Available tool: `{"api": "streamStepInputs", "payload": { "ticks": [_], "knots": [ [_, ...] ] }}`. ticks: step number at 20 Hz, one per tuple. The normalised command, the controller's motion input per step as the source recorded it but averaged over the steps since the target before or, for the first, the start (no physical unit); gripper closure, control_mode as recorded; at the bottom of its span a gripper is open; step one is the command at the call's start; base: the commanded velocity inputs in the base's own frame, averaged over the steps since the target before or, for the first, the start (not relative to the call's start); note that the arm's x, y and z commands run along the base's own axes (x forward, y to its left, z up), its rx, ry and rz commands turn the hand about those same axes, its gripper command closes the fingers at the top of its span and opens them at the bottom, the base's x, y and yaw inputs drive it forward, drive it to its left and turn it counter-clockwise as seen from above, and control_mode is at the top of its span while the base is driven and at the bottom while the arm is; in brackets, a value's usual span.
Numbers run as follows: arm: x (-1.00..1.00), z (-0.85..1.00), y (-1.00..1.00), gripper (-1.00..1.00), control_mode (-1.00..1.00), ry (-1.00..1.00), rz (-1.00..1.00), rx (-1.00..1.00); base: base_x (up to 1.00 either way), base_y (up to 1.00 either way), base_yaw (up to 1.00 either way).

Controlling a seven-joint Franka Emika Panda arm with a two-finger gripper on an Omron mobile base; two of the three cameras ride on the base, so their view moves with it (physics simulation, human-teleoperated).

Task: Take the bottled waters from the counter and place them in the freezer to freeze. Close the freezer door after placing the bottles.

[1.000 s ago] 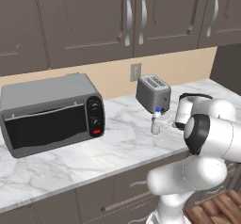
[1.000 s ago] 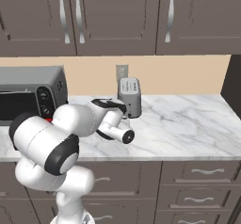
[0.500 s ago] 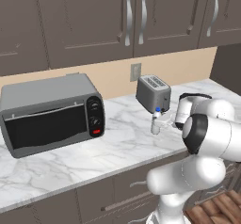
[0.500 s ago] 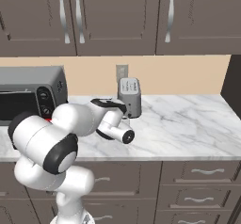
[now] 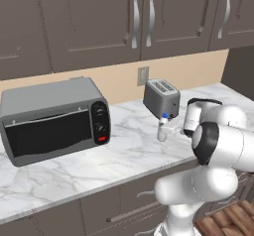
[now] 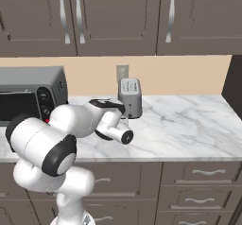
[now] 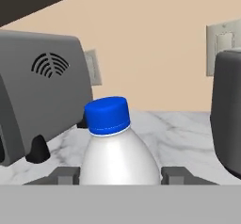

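Start at your left: the toaster oven (image 5: 52, 118) sits on the marble surface (image 5: 114, 160), well apart from the toaster (image 5: 161, 98) by the wall outlet (image 5: 143, 75). Just in front of the toaster stands the whitish bottled water (image 5: 162, 127), upright with its blue cap (image 7: 107, 115) on. Your hand (image 7: 120, 176) is level with it, one finger (image 7: 63, 176) on each side of the bottle's body; you cannot tell whether they are pinching it or merely flanking it.

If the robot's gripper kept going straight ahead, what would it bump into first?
The whitish water bottle. It stands right between the gripper fingers, so the palm would likely meet it first. Beyond it are bare counter and the wall.
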Motion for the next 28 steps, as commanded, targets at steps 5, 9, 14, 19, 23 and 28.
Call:
{"api": "streamStepInputs", "payload": {
  "ticks": [5,9,14,19,23,28],
  "knots": [
    [-0.33,0.66,0.22,1.00,-1.00,0.02,0.06,0.00,0.00,0.00,0.00],
    [-0.55,0.77,0.14,1.00,-1.00,0.05,0.08,0.00,0.00,0.00,0.00],
    [-0.63,0.60,0.06,1.00,-1.00,0.13,0.09,0.00,0.00,0.00,0.00],
    [-0.65,0.40,0.05,1.00,-1.00,0.18,0.11,0.02,0.00,0.00,0.00],
    [-0.71,0.19,0.14,1.00,-1.00,0.03,0.13,0.02,0.00,0.00,0.00],
    [-0.62,0.27,0.14,1.00,-1.00,-0.08,0.15,0.06,0.00,0.00,0.00]
  ]
}}
